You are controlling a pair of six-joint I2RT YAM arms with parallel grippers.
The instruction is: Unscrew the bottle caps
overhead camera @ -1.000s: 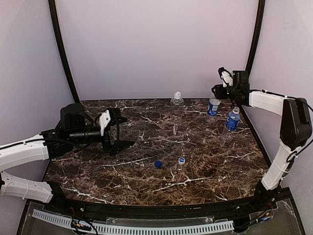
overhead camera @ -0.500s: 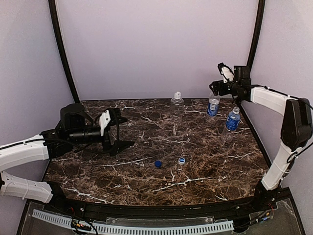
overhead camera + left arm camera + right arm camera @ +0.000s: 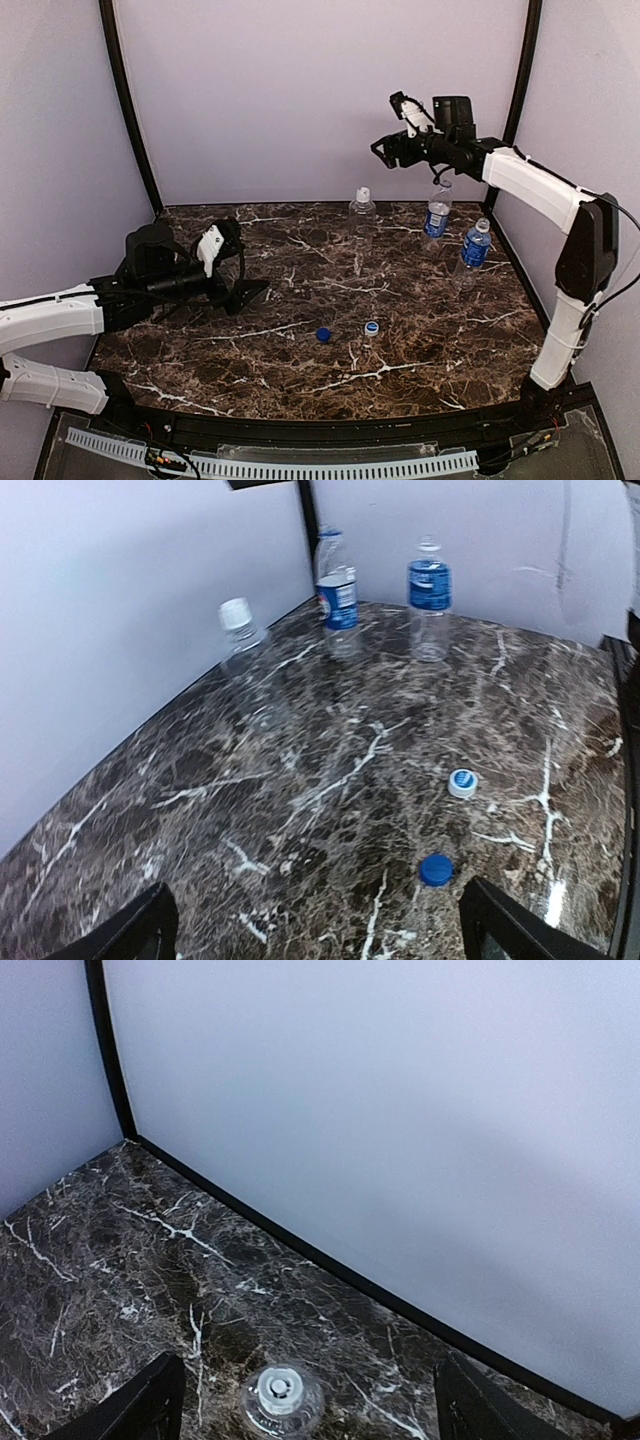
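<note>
**A:** Two off, by the look of it. A small dark blue round plastic cap (image 3: 323, 334) and a pale blue-and-white round plastic cap (image 3: 372, 327) lie loose near each other, towards the front of the dark marbled worktop (image 3: 200, 360).

**B:** And the small white plastic cap (image 3: 235, 612) is still on the unlabelled clear plastic bottle (image 3: 362, 210), upright near the back wall (image 3: 320, 100). That looks like the one left.

**A:** At the back right stand a blue-labelled clear plastic bottle (image 3: 436, 215) and its blue-labelled neighbour (image 3: 476, 248), both upright. Their necks are too small to judge.

**B:** The right gripper (image 3: 392, 128) hangs high over the back, jaws spread wide and empty, looking down on the capped bottle. The left gripper (image 3: 240, 262) hovers low at the left, jaws wide, nothing held.
</note>
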